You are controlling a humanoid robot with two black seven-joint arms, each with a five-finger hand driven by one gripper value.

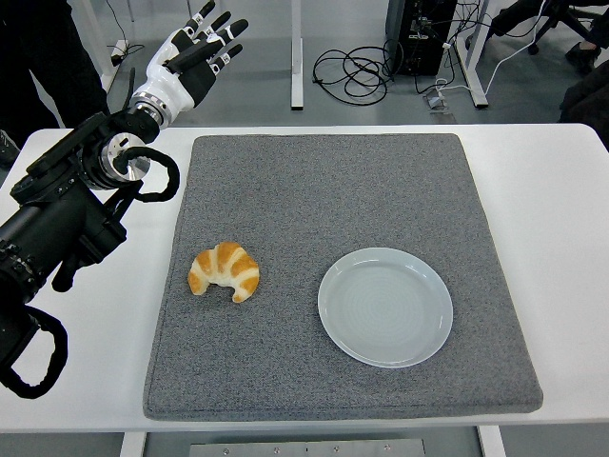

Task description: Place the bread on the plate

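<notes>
Beyond my white table [552, 190] lies a grey floor [257, 86]. Black cables [352, 71] coil on it behind the table's far edge, beside white desk legs [296, 52] and a dark computer tower [419, 33].

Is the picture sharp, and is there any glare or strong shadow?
Head view: sharp throughout, lighting even and soft; the croissant and plate cast only faint shadows on the grey mat; no glare on the plate; the raised left hand shows no blur.
</notes>
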